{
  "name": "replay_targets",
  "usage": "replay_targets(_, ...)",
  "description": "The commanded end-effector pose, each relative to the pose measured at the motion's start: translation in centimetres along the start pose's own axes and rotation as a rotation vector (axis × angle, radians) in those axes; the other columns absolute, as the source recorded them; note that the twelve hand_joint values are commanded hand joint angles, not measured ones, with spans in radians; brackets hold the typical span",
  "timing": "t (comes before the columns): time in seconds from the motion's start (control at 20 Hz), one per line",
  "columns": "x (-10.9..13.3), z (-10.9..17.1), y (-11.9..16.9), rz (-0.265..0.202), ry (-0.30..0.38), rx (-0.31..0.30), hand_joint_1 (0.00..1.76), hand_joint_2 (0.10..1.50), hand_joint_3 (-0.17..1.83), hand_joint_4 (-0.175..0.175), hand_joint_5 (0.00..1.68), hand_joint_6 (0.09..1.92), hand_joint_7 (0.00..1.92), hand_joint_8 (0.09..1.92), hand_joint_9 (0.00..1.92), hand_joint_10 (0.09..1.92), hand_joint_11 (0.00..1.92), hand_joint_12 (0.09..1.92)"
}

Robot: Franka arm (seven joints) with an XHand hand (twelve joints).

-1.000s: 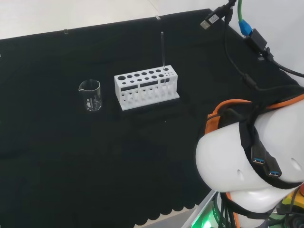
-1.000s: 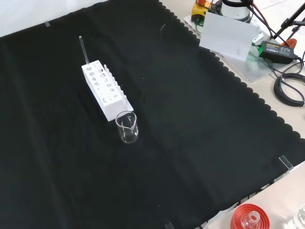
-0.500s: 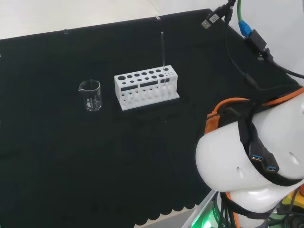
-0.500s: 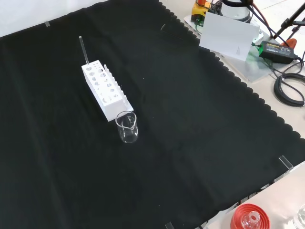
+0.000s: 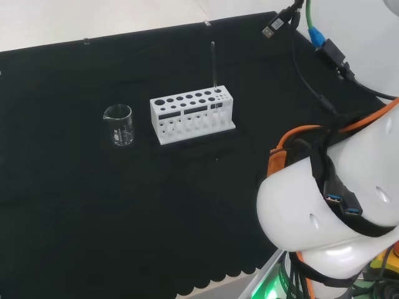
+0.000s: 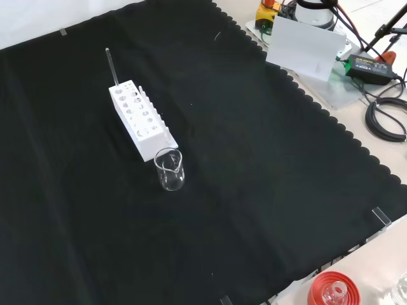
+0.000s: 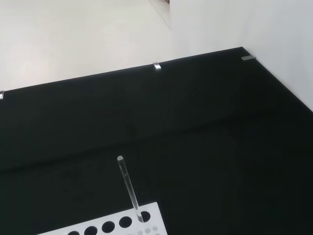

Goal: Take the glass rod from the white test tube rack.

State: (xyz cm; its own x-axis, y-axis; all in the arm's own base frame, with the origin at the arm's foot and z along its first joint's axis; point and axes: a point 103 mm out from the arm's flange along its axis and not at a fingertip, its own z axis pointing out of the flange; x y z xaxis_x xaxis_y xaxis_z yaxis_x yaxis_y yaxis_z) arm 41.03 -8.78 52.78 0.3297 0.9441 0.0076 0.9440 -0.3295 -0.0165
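Glass rod (image 5: 214,65) stands upright in the white rack (image 5: 192,116), at its right end in the head view, long axis vertical. Front view adds a red ring stand (image 6: 333,290). Finger state: cannot tell.

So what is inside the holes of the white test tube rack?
One glass rod stands upright in an end hole of the white test tube rack. The other holes look empty. The rod's lower end is hidden inside the rack.

The arm's white links (image 5: 324,218) rise at the head view's right.
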Motion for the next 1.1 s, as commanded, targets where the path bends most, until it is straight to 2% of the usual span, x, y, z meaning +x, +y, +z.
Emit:
replay_targets(0.05,0.1,0.7,1.5,-0.001,0.001,0.012,0.5,1.17,-0.17,-0.055,0.25,0.09,0.21,0.88,0.47,0.92,0.33,1.44)
replay_targets(0.35,0.5,2.5,3.5,-0.011,-0.001,0.027,0.5,1.17,-0.17,-0.059,0.26,0.09,0.23,0.88,0.5,0.92,0.37,1.43)
replay_targets(0.75,0.6,4.4,4.7,-0.026,0.004,0.049,0.5,1.17,-0.17,-0.06,0.26,0.09,0.23,0.88,0.5,0.92,0.38,1.43)
replay_targets(1.1,1.7,6.2,5.3,-0.057,-0.006,0.067,0.51,1.18,-0.17,-0.066,0.28,0.09,0.27,0.9,0.55,0.92,0.43,1.41)
